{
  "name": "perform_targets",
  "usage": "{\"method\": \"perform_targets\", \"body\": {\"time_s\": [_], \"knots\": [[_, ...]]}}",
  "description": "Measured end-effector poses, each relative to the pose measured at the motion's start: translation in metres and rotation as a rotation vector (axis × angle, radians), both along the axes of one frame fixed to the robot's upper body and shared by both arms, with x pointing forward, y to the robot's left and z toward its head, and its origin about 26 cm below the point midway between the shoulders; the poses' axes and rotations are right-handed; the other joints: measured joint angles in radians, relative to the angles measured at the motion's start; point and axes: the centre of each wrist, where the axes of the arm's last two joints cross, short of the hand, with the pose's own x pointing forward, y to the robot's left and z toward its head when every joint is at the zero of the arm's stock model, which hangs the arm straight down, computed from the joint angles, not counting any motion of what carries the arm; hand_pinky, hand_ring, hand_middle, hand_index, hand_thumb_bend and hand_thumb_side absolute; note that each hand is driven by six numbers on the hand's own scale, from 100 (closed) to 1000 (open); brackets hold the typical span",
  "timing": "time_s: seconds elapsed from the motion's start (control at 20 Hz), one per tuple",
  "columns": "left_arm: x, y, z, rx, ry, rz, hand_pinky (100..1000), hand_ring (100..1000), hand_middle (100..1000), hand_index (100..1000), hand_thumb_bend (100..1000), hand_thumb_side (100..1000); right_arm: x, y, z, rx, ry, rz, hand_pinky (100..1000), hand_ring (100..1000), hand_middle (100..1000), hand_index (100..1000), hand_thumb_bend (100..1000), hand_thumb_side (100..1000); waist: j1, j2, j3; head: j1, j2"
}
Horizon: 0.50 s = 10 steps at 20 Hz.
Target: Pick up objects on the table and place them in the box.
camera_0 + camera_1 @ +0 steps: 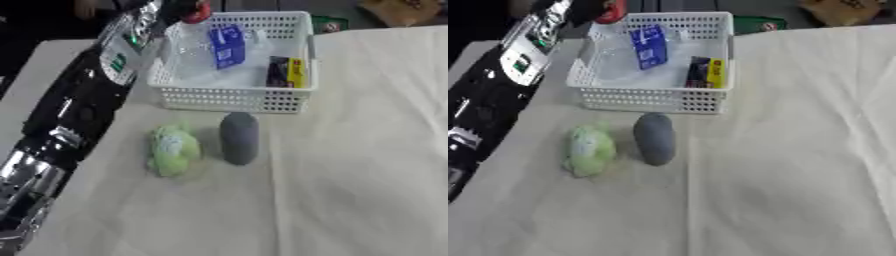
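Observation:
A white mesh basket (236, 100) stands at the back of the table. Inside it a clear bottle (197, 50) lies beside a blue carton. A black and yellow packet (289, 72) leans at the basket's right side. My left arm runs up the left side, and my left hand (175, 6) shows dark at the top edge, holding a red thing. In front of the basket lie a green soft thing (172, 149) and a grey oblong thing (239, 137), side by side.
A cream cloth (367, 150) covers the table, with bare room to the right and front. A green packet (328, 24) and a brown cardboard thing (402, 11) sit beyond the table's far edge.

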Motion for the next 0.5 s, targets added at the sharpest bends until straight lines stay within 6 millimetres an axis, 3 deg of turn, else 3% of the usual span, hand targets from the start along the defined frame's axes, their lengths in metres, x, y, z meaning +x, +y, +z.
{"method": "perform_targets", "body": {"time_s": [0.2, 0.25, 0.3, 0.35, 0.4, 0.45, 0.5], "knots": [[0.002, 0.0011, -0.0036, 0.017, 0.04, -0.018, 970, 981, 907, 942, 100, 1000, 0.0002, 0.0003, 0.0008, 0.001, -0.003, 0.002, 904, 855, 752, 834, 100, 1000, 0.0, 0.001, -0.002, 0.0, 0.0], [0.0022, 0.0015, -0.0041, 0.021, 0.047, -0.021, 989, 1000, 967, 1000, 100, 1000, 0.0002, 0.0003, 0.0009, 0.001, -0.003, 0.002, 904, 855, 752, 834, 100, 1000, 0.0, 0.002, -0.002, 0.0, 0.0], [0.0024, 0.0017, -0.0044, 0.026, 0.054, -0.025, 989, 1000, 967, 1000, 100, 1000, 0.0002, 0.0003, 0.0009, 0.001, -0.003, 0.002, 904, 855, 752, 834, 100, 1000, 0.0, 0.002, -0.002, -0.001, 0.0], [0.0028, 0.0021, -0.0052, 0.032, 0.064, -0.027, 1000, 1000, 1000, 1000, 174, 1000, 0.0002, 0.0003, 0.001, 0.001, -0.003, 0.003, 904, 855, 752, 834, 100, 1000, 0.0, 0.002, -0.002, -0.001, 0.0], [0.0029, 0.0022, -0.0053, 0.038, 0.072, -0.031, 1000, 1000, 1000, 1000, 174, 1000, 0.0002, 0.0004, 0.001, 0.001, -0.003, 0.003, 904, 855, 752, 834, 100, 1000, 0.0, 0.002, -0.002, -0.002, 0.0], [0.0029, 0.0022, -0.0054, 0.046, 0.082, -0.037, 1000, 1000, 1000, 1000, 252, 1000, 0.0002, 0.0004, 0.001, 0.001, -0.003, 0.003, 904, 855, 751, 834, 100, 1000, 0.0, 0.002, -0.001, -0.003, 0.0], [0.0029, 0.0022, -0.0054, 0.054, 0.09, -0.043, 1000, 1000, 1000, 1000, 267, 1000, 0.0002, 0.0004, 0.001, 0.001, -0.003, 0.003, 904, 855, 751, 834, 100, 1000, 0.0, 0.002, -0.001, -0.005, 0.0]]}}
